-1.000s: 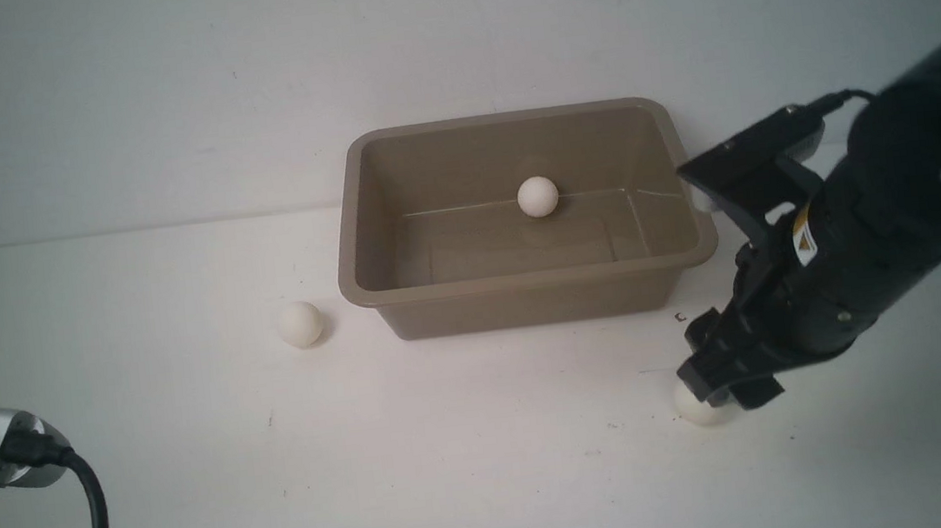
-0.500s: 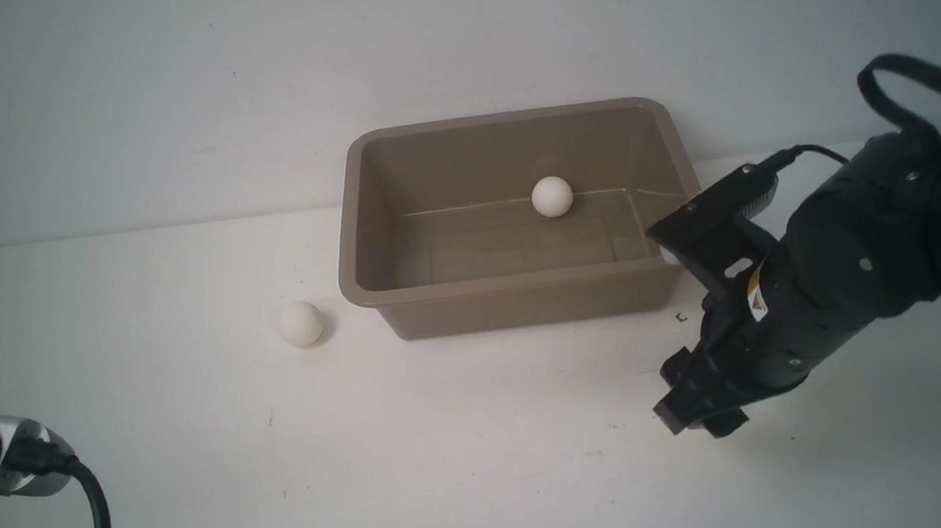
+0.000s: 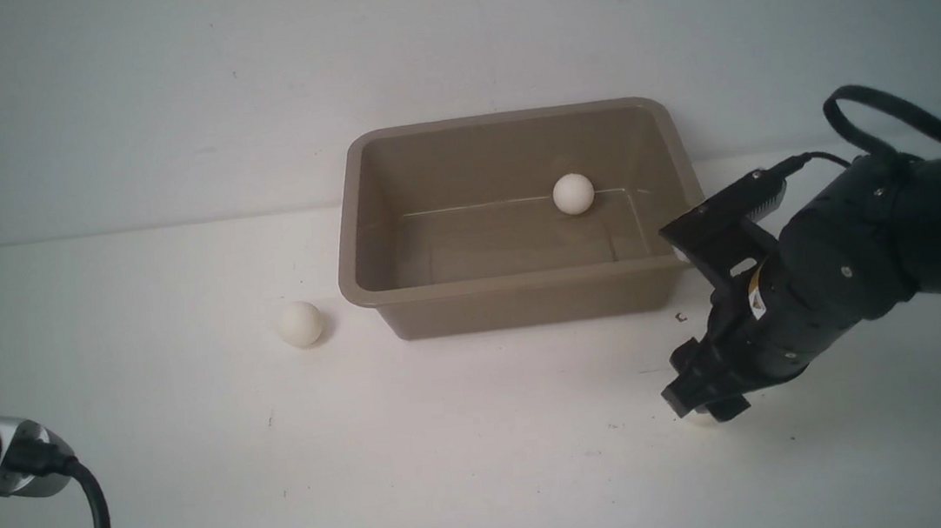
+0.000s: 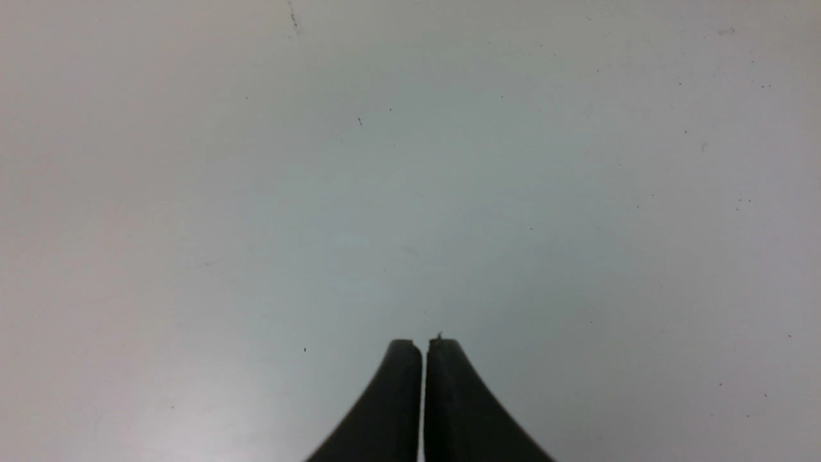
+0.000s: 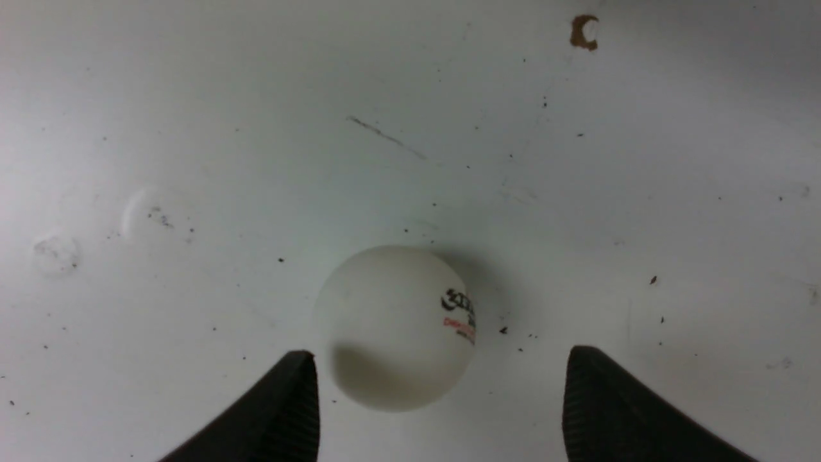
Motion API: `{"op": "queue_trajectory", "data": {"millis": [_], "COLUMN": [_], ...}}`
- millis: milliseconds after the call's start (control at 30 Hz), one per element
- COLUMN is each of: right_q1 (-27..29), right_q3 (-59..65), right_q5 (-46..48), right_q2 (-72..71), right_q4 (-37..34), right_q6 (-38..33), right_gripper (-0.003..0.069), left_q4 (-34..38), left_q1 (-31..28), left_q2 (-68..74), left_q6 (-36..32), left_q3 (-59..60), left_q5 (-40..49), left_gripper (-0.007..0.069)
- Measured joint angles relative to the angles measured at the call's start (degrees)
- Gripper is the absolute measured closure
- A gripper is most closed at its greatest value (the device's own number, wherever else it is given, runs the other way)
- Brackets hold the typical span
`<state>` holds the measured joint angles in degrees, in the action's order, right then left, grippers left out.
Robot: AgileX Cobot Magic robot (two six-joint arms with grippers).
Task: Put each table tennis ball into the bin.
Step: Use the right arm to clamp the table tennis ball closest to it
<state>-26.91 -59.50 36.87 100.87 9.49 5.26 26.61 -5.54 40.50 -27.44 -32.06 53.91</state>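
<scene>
Right fingers point(image 5: 276, 417) are spread wide and hold nothing. The marked ball point(image 5: 394, 327) sits on the surface point(image 5: 192, 128) between them, off-centre: hard up against one finger, with a clear gap to the other. Can't tell if the near finger actually touches it. The dark-and-red print faces the wider gap.

Front view: right arm point(image 3: 872, 257) is low over the surface, in front of the bin's right end, with the fingers angled down. That ball is almost fully hidden under them; only a pale sliver shows.

The bin point(image 3: 527, 303) stands upright near the back middle of the surface. The second ball point(image 3: 573, 194) is inside on the floor, against the far wall, right of centre. The third ball point(image 3: 300, 324) is on the surface near the bin's front left corner, not touching it.

Left fingers point(image 4: 397, 398) are pressed together tip to tip with nothing between them, over bare surface. Left arm point(image 3: 9, 452) sits at the near left edge, well apart from the balls and bin.
</scene>
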Motion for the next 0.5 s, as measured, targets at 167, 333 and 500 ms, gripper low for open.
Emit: {"op": "queue_trajectory", "data": {"millis": [167, 333, 500], "right_q1": [0.0, 0.0, 0.0], "right_q3": [0.0, -0.3, -1.4], "right_q5": [-1.9, -2.4, -2.4], "right_q2": [0.8, 2.9, 6.0], "right_q4": [-3.9, -5.2, -5.8], "right_q6": [-2.0, -3.1, -3.4], "right_gripper": [0.0195, 0.0195, 0.0211], "left_q4": [0.0, 0.0, 0.0], "left_q1": [0.0, 0.0, 0.0], "left_q2": [0.0, 0.0, 0.0], "left_q6": [0.0, 0.0, 0.0], "left_q3": [0.0, 0.0, 0.0], "left_q5": [0.0, 0.0, 0.0], "left_gripper": [0.0628, 0.0628, 0.0628]}}
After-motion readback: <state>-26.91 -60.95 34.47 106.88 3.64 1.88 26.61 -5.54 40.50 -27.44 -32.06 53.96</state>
